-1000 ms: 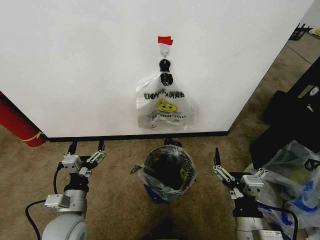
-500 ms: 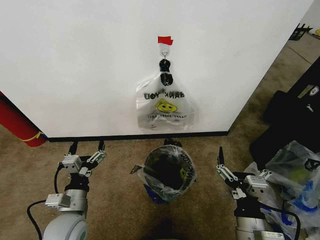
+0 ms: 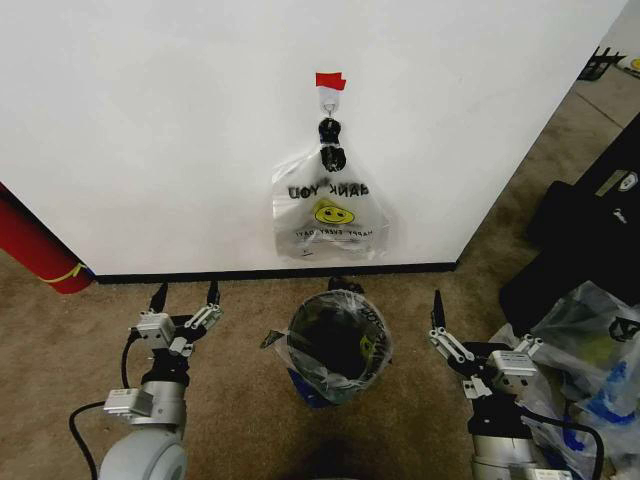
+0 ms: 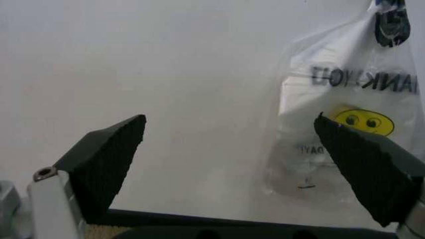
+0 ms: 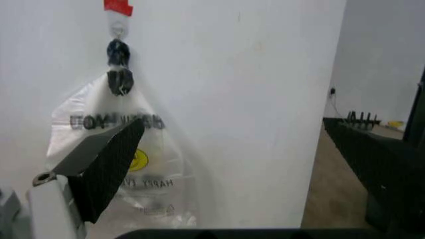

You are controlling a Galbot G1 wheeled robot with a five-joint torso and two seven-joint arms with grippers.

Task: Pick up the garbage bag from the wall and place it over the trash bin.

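thin plastic garbage bag (image 3: 330,212) hangs knotted on hook (image 3: 328,102); both tools, left (image 3: 186,297) and right (image 3: 437,316), released; a tug risks tearing.

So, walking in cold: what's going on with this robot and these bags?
A thin crinkly translucent garbage bag with blue patches is draped over the small round black wire-mesh trash bin on the carpet. A translucent white smiley-face bag hangs from a small metal hook on the plain white wall. The left gripper and right gripper are open and empty, raised either side of the bin.
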